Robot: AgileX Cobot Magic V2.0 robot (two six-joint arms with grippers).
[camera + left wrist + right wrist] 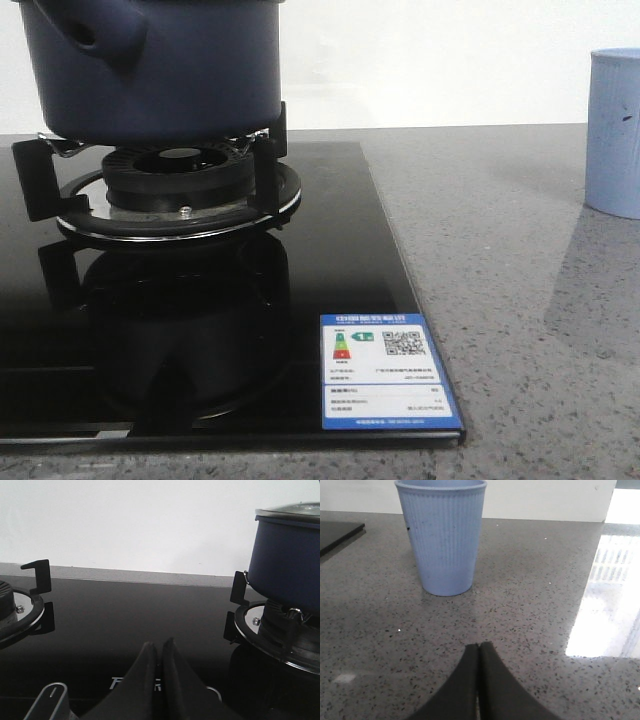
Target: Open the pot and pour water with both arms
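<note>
The pot (150, 70) is seen in the upper left of the front view, seated on the black supports of a gas burner (180, 185) set in a glossy black hob (330, 260). In the left wrist view the pot appears at the right edge, and a lid (292, 511) with a metal rim and what looks like glass is seen resting on its top, so the opening is judged not yet begun. A light blue cup (441, 535) is seen upright on the speckled grey surface (530, 605), at the right edge of the front view and well apart from the pot. No water is seen anywhere, so pouring is judged entirely outstanding.

The left end effector (159, 650) is shown at the bottom centre of its view with its fingers pressed together, nothing held, low over the hob between two burners. The right end effector (479, 652) is likewise shown closed on nothing, facing the cup from near the surface.

The pot's top is cut off in the front view, and its right side in the left wrist view; any lid knob is out of frame. Whether the pot or cup holds water cannot be told. Neither arm is visible in the front view
</note>
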